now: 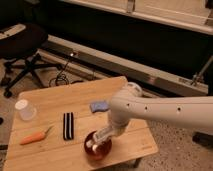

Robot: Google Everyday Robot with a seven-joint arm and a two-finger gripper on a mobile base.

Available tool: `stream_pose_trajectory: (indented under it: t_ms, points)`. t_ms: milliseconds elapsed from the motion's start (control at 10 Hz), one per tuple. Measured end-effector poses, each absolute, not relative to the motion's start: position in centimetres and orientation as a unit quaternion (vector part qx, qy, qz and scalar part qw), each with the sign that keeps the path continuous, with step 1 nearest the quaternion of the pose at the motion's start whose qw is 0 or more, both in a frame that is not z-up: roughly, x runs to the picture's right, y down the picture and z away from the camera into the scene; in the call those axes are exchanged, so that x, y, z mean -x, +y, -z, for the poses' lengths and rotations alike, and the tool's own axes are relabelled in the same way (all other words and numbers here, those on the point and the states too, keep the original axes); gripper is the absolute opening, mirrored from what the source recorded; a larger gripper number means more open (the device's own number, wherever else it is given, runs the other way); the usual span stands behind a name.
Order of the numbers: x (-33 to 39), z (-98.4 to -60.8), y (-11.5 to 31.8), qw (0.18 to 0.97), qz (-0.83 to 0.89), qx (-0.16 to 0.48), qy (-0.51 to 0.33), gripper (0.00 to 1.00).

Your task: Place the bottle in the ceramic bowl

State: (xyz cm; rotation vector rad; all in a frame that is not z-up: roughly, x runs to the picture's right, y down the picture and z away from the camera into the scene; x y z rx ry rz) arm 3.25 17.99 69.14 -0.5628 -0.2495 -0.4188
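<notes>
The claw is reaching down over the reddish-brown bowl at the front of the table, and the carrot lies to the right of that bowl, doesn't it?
Not quite. The claw does reach down over the reddish-brown bowl at the front of the table, but the carrot lies to the left of it, beyond the black-and-white striped object. The camera view shows this.
</notes>
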Motion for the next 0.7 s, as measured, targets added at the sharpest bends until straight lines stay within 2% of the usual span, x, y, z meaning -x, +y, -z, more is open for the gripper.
stream_pose_trajectory:
  t_ms: [700]
  points:
    - [-2.21,-69.47,18.22,0.927,0.217,0.280,-0.119,0.80]
